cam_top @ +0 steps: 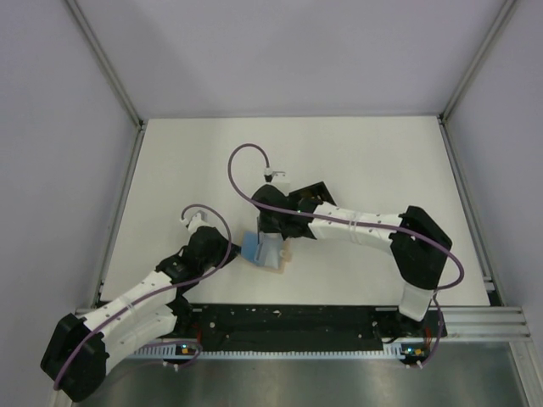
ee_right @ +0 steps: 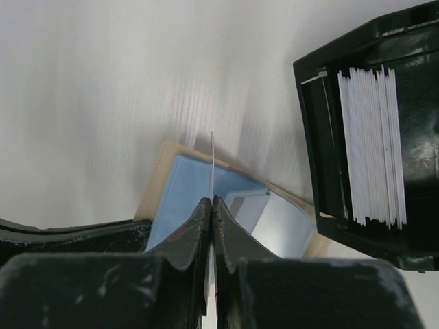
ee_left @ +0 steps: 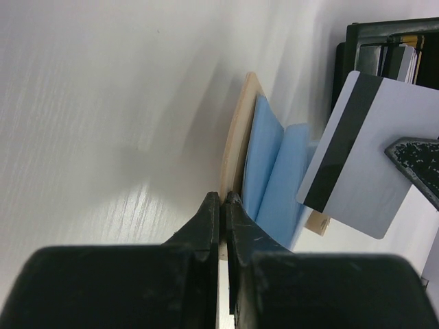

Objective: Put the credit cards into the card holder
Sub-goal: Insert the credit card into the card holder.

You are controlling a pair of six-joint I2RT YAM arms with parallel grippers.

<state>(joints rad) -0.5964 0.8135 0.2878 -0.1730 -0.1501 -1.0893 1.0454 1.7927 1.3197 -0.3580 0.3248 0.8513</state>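
Left arm (cam_top: 140, 297): wearing white shells between black joints.
Right arm (cam_top: 356, 227): showing the same white links, with a bulky black elbow block.
Cables (cam_top: 231, 172): purple cords looping off each wrist.
Left gripper (ee_left: 221, 200): showing matte black fingers, scuffed with pale scratches.
Right gripper (ee_right: 211, 203): wearing black fingers too, flecked and worn at the edges.

White table (cam_top: 373, 161), matte, faintly grained — evenly lit, soft shadows only. Enclosed at left, rear and right by plain pale grey walls (cam_top: 288, 51), joined along the corners by aluminium frame rails (cam_top: 106, 59). Black strip (cam_top: 288, 320) along the near edge; grey metal sheet (cam_top: 339, 381) beyond it.
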